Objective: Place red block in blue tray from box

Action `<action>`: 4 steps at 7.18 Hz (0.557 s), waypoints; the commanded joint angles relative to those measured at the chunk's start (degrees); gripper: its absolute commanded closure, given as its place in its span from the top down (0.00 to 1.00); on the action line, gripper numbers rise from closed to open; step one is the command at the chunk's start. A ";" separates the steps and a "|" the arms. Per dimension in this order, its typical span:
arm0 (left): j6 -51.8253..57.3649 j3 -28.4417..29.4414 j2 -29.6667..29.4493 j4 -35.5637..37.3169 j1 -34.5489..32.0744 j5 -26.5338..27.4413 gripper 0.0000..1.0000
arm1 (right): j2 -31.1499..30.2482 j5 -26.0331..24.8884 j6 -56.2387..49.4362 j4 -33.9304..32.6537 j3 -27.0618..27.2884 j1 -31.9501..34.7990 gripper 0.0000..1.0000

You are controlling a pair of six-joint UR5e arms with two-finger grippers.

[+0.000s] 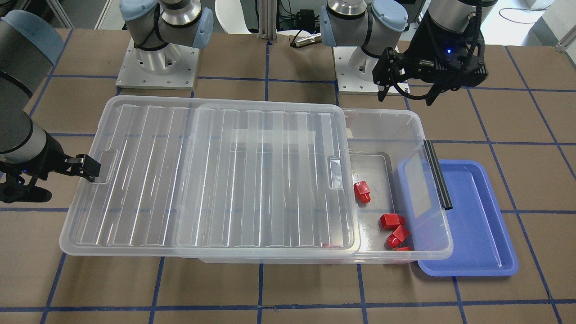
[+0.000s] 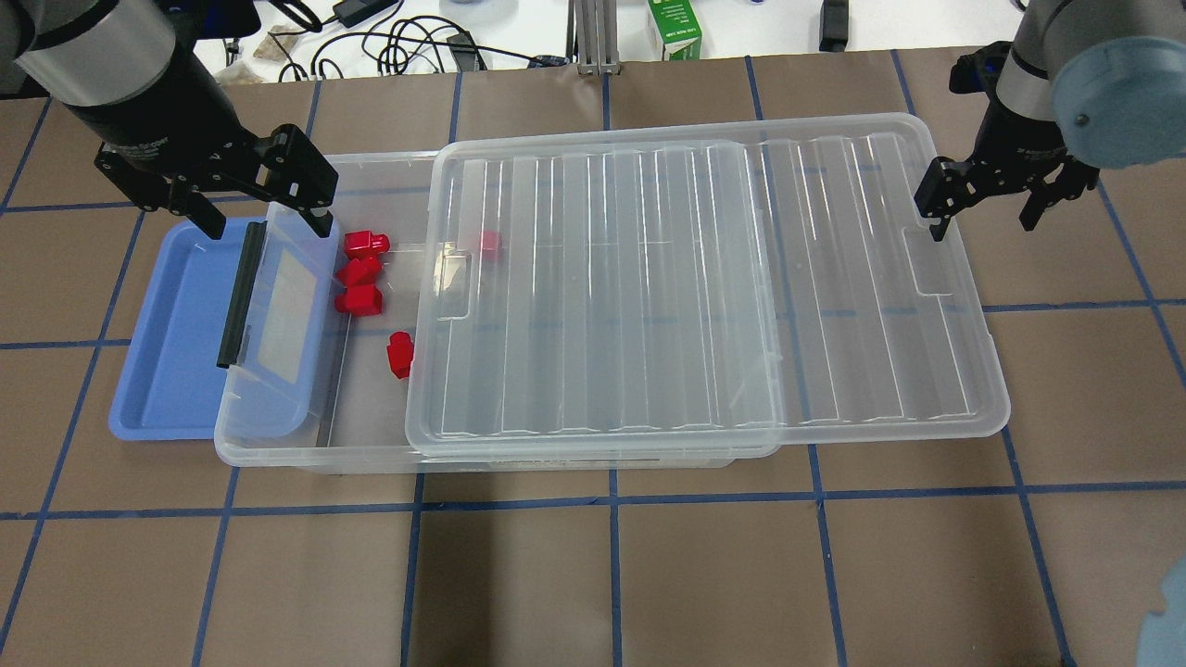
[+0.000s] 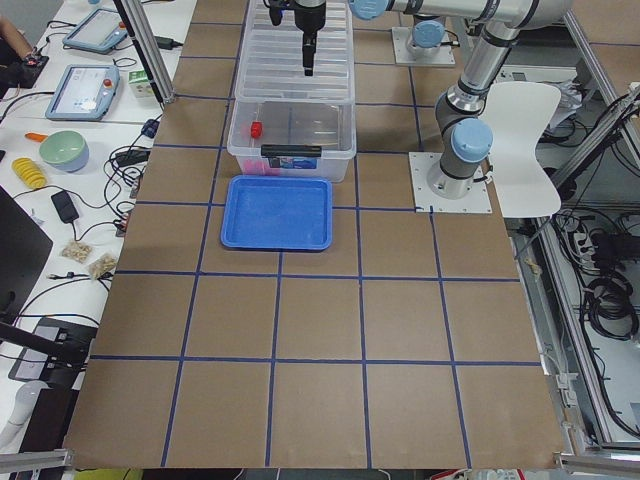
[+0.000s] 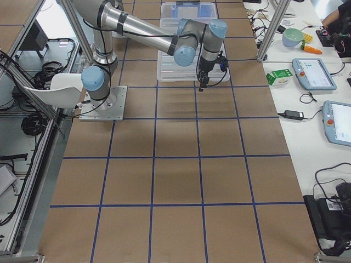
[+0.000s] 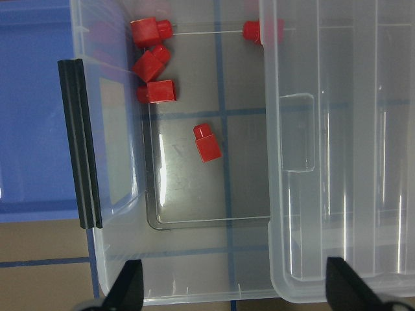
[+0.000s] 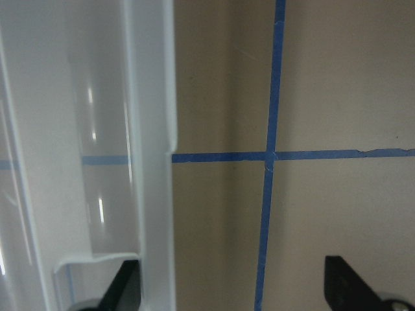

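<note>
Left claw (image 2: 266, 225) is spread wide with nothing in it, hanging above the uncovered end of the box (image 2: 278, 454), up near its far corner. From the left wrist cam I'm looking straight down into that open bit.

The red block (image 2: 399, 355) is lying on the box floor all by itself, out in the uncovered part, just beside the edge of the lid (image 2: 704, 278). It's not touching anything else. Three more reds (image 2: 361, 273) are bunched together closer to the far wall, and one more red (image 2: 488, 243) shows through the lid right at its edge.

The lid sits shoved off toward my right, so it hangs way past that end of the box and covers most of it. The tray (image 2: 167, 371) is flat on the surface (image 2: 593, 574) at my left, with the box's short end, the one with the black strip (image 2: 239, 296), overlapping the tray's near side.

Right claw (image 2: 982, 225) is also spread apart and holding nothing, down at the overhanging end of the lid. The wrist cam there shows the lid's rim close to one finger, but I can't tell whether it's actually touching.
</note>
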 commanded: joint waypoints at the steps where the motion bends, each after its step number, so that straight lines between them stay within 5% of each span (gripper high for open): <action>1: -0.15 0.09 0.75 0.06 -0.83 -0.26 1.00 | 0.00 -0.14 -1.60 -0.47 0.00 -0.60 1.00; 4: 1.25 -2.53 -0.73 4.33 -0.22 0.00 1.00 | 0.09 -0.84 -3.01 -0.57 0.00 -1.74 1.00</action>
